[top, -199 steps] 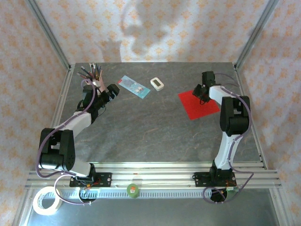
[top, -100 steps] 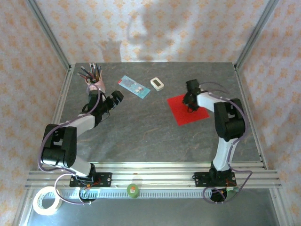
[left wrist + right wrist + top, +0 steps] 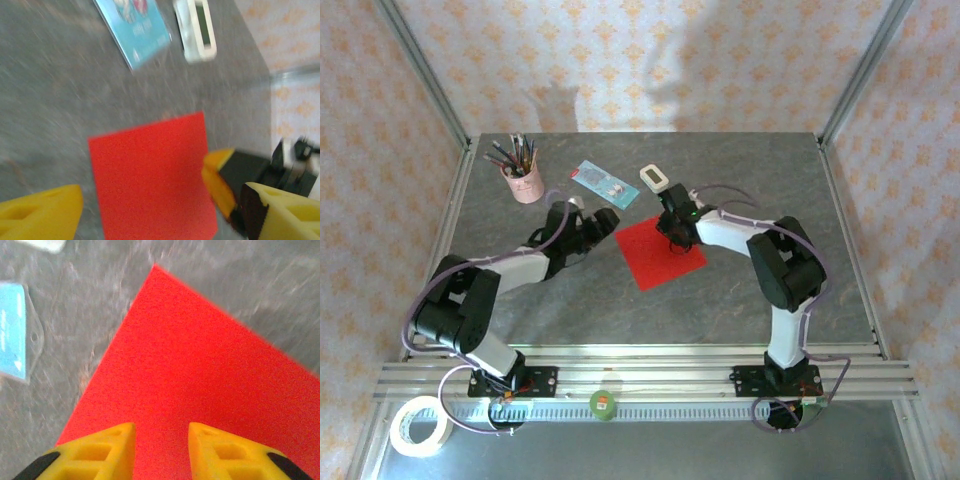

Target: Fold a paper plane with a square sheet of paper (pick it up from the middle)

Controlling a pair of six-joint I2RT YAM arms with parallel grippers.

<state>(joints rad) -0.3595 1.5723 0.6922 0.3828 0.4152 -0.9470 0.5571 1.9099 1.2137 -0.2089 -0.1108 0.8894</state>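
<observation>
Setting: a grey, stone-patterned table (image 3: 740, 300) seen from above, with two robot arms reaching in from its near edge.

Task item: a thin, bright red square sheet of paper (image 3: 655, 258) lies flat and unfolded near the middle of the table, turned so that one corner points towards the arms.

Right gripper (image 3: 675, 238): over the far right part of the red sheet. In its wrist view (image 3: 161, 432) the two yellow fingers (image 3: 102, 450) stand a narrow gap apart above flat red paper. I cannot tell whether they touch it.

Left gripper (image 3: 605, 220): just beside the sheet's left edge. In its own view (image 3: 162, 200) the jaws are spread wide, with the red sheet (image 3: 150, 175) lying between them.

Behind the sheet: a light blue rectangular card (image 3: 605, 184) and a small white rounded block (image 3: 655, 178), near each other.

Far left: a pink cup of pens (image 3: 523, 183).
</observation>
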